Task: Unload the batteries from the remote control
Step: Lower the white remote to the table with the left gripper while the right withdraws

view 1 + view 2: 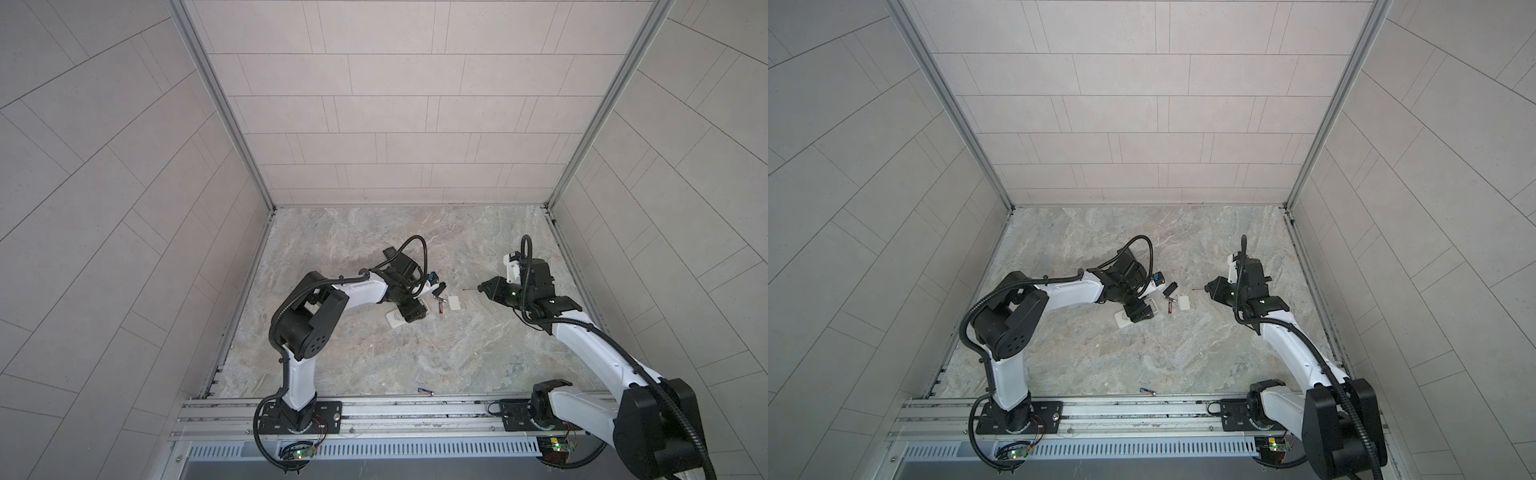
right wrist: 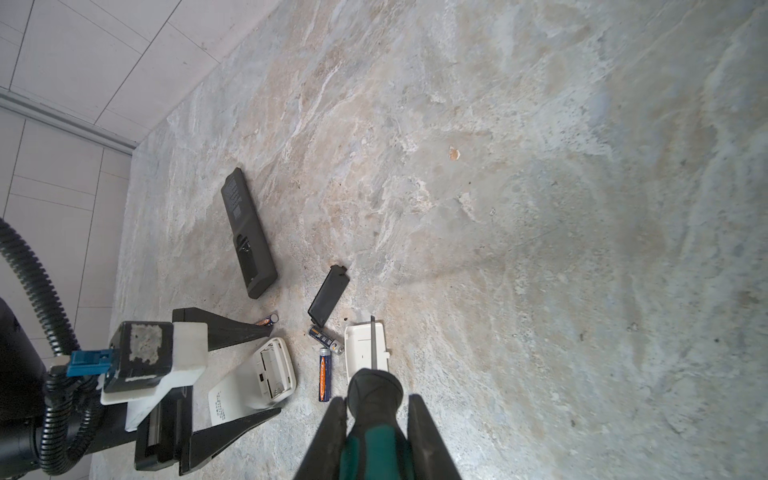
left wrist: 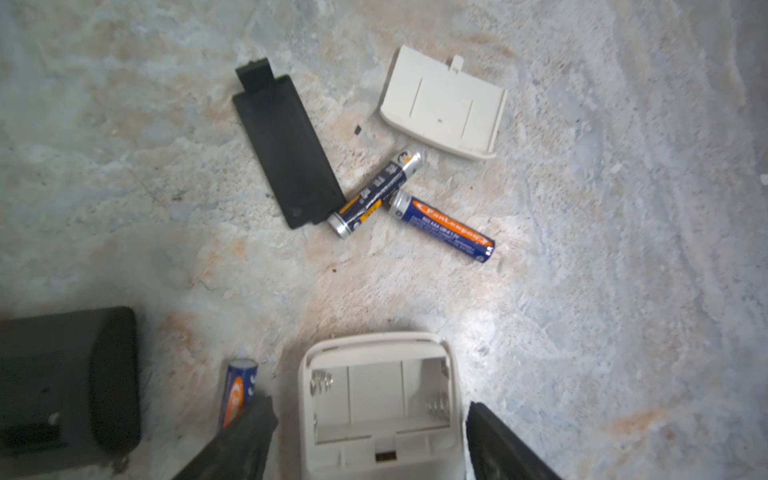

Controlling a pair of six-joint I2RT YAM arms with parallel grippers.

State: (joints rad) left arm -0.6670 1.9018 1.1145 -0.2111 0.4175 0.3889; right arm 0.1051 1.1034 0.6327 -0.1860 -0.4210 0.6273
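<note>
Batteries (image 3: 442, 226) loose on marbled tabletop (image 1: 415, 353), tiled walls (image 1: 395, 104) around; left gripper (image 3: 370, 407) gapes astride white remote (image 3: 378, 349), right gripper (image 2: 376, 399) clamps green-handled screwdriver (image 2: 374, 453)

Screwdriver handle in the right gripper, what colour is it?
The screwdriver handle is teal green, with a black front collar; the right wrist view shows it best.

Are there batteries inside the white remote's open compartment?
No, the compartment of the white remote holds only bare springs; batteries lie loose on the table.
</note>
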